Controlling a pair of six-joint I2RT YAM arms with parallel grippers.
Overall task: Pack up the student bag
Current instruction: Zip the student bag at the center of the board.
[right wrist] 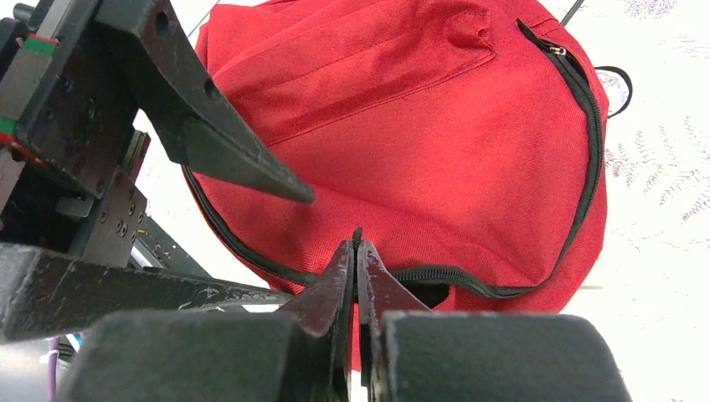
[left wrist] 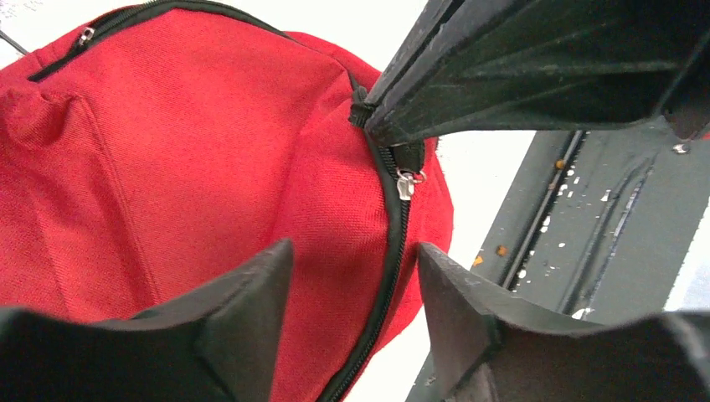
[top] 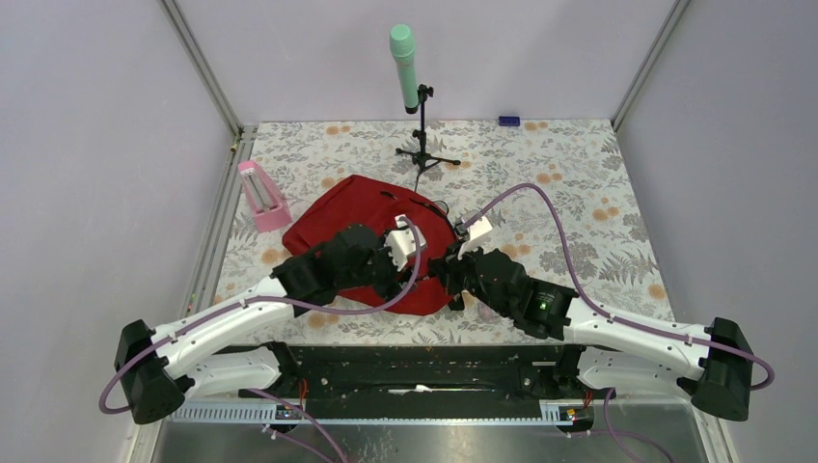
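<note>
**Top external view.**
- Floral-patterned counter (top: 598, 193), walled on three sides.
- Student bag (top: 357, 207): red, lying flat left of centre. Its near rim is close to the counter's near edge.
- Pink holder (top: 260, 196): just beside the bag's far-left side, at the counter's left edge.
- Green microphone (top: 403, 63) on a black tripod stand (top: 424, 154): just behind the bag.
- Small blue object (top: 508, 121): at the far edge.
- White piece (top: 479, 228): to the right of the bag, too small to make out.
- Bare counter spreads across the right half and the far corners.
- Left end effector (top: 420, 249) and right end effector (top: 451, 270): they meet over the bag's near-right rim.

**Left wrist view.**
- Left end effector (left wrist: 352, 310): fingers moderately apart, straddling the black zipper line and holding nothing.
- Silver zipper pull (left wrist: 405, 184): hangs between these fingers and the right end effector's tips.
- The right end effector's tips sit on the zipper tape at the bag's rim.
- Black rail (left wrist: 586, 218): runs just beyond that rim.

**Right wrist view.**
- Right end effector (right wrist: 356, 272): fingers pressed fully together, nipping the bag's zipper edge.
- A pointed finger (right wrist: 218, 142) of the left end effector hangs above the red fabric, to the left.
- The zipper curves round the bag's right side, with pale counter beyond it.
</note>
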